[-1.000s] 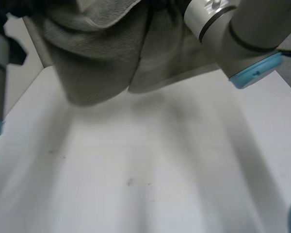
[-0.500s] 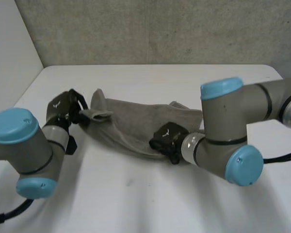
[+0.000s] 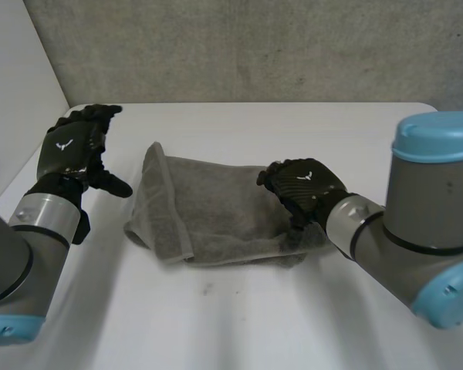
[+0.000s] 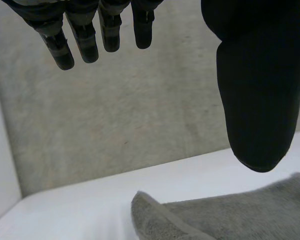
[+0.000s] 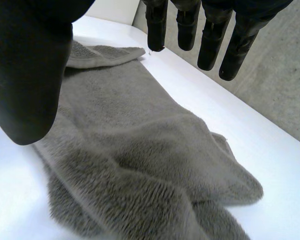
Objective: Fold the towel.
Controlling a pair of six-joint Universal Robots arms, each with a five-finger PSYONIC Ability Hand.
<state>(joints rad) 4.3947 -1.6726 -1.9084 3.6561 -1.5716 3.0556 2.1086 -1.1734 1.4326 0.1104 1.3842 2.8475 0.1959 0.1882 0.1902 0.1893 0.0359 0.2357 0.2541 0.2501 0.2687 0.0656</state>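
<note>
Towel (image 3: 208, 212) is lying in a loose, rumpled heap on the desk (image 3: 239, 324), between the two hands. One end is doubling over into a thick rolled edge on the side nearest the left hand (image 3: 73, 146). The fold looks rough, not squared; judging the task as only partly done.

Left hand is hanging beside that rolled edge, apart from the cloth. Its fingers (image 4: 85, 40) are stretching out straight with the thumb (image 4: 255, 90) wide of them, holding nothing. The towel's corner is sitting just below the thumb tip in its wrist view.

Right hand (image 3: 302, 185) is hovering over the opposite, bunched end, which is lying under its palm. Its fingers (image 5: 210, 40) and thumb are spreading apart, empty. Cannot tell whether any fingertip is brushing the pile.

Both hands are probably standing off so the cloth can settle and a fresh edge can be picked.

Desk is showing white, smooth, with a few faint specks on the near side of the towel. A rough grey wall (image 3: 255, 46) is running beyond the hands, and a white side panel (image 3: 11, 92) is standing outside the left hand.
</note>
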